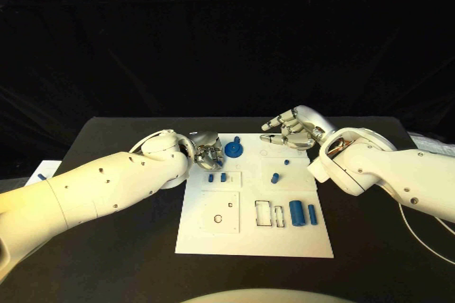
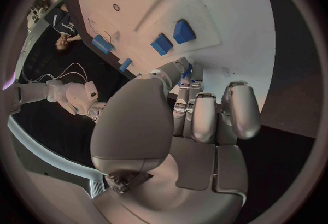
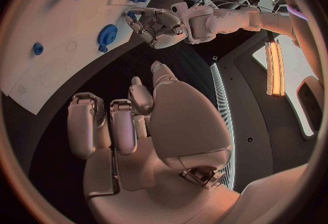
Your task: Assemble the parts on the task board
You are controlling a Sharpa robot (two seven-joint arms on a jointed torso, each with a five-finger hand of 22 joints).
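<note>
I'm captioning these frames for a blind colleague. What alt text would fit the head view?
Two white robot arms reach over a white rectangular task board on a black table, the silver left hand beside a blue gear-shaped part and the silver right hand hovering at the board's far edge, holding nothing. Small blue cylinders and blocks sit across the board.

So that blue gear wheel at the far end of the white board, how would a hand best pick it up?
Probably by its toothed rim, coming down from above. The blue gear seems to lie flat on the task board, so only its edge offers opposing sides to pinch. The left hand is right beside it; the right hand hovers farther off.
</note>
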